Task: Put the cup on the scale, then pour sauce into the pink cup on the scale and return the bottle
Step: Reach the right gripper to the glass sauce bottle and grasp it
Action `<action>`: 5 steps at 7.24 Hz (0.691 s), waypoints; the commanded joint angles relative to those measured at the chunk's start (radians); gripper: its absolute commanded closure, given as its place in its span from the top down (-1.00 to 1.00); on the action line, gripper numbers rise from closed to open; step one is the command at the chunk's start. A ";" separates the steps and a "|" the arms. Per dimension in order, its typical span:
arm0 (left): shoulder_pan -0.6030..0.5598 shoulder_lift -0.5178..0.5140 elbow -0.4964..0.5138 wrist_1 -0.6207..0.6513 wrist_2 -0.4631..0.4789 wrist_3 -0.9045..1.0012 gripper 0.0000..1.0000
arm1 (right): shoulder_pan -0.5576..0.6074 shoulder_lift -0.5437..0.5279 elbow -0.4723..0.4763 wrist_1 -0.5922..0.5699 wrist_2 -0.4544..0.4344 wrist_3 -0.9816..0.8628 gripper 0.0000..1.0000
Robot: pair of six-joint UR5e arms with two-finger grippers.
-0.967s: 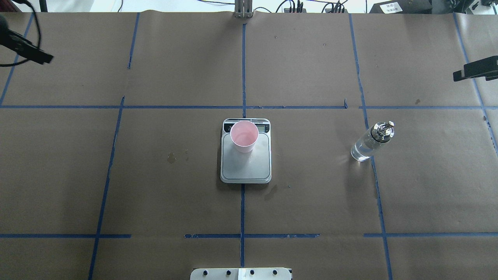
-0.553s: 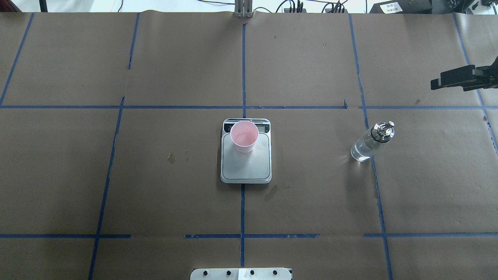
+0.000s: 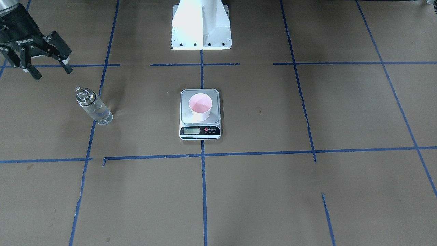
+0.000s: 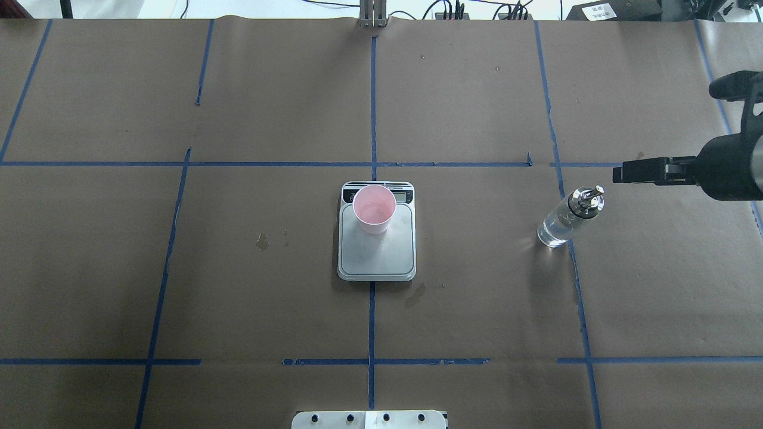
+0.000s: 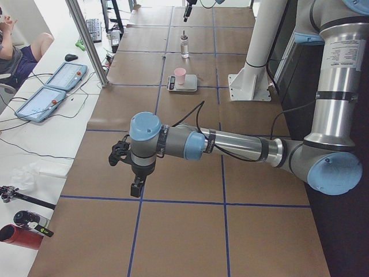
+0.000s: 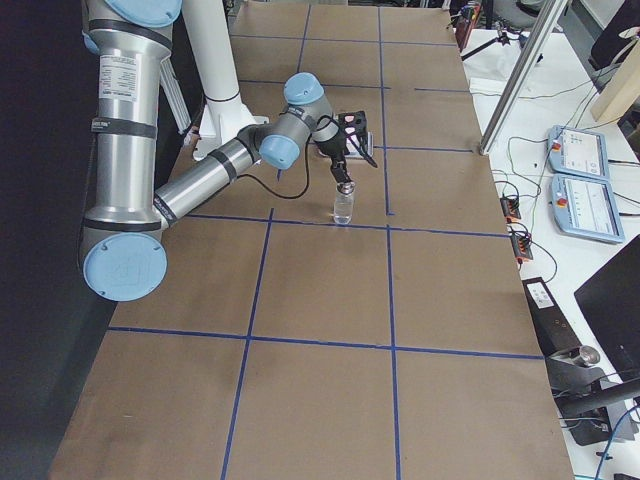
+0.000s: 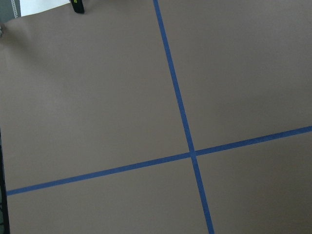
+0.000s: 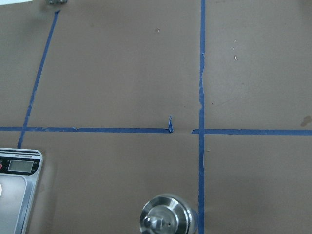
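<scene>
The cup, white outside and pink inside, stands upright on the far part of the scale, near its display; both also show in the front view, cup on scale. The bottle of clear glass with a silver pourer cap stands on the table to the right, also in the front view; its cap shows at the bottom of the right wrist view. My right gripper is open and empty, hovering just behind and beside the bottle. My left gripper hangs far off at the table's left end; it is empty, but I cannot tell whether it is open.
The robot's white base stands on the near side of the scale. Blue tape lines cross the brown paper. Small wet stains lie left of the scale. A metal post and tablets stand at the operators' side.
My right gripper has come in from the right edge, down and left toward the bottle's cap. My left arm has left the overhead view. Cup, scale and bottle have not moved.
</scene>
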 commanded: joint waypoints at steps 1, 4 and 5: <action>0.000 0.022 -0.005 0.004 -0.003 0.001 1.00 | -0.260 -0.075 0.093 0.000 -0.299 0.133 1.00; 0.000 0.023 -0.005 0.004 -0.066 -0.002 1.00 | -0.584 -0.088 -0.019 0.012 -0.810 0.263 1.00; 0.000 0.023 -0.004 0.004 -0.067 -0.001 1.00 | -0.609 -0.085 -0.111 0.123 -0.894 0.264 1.00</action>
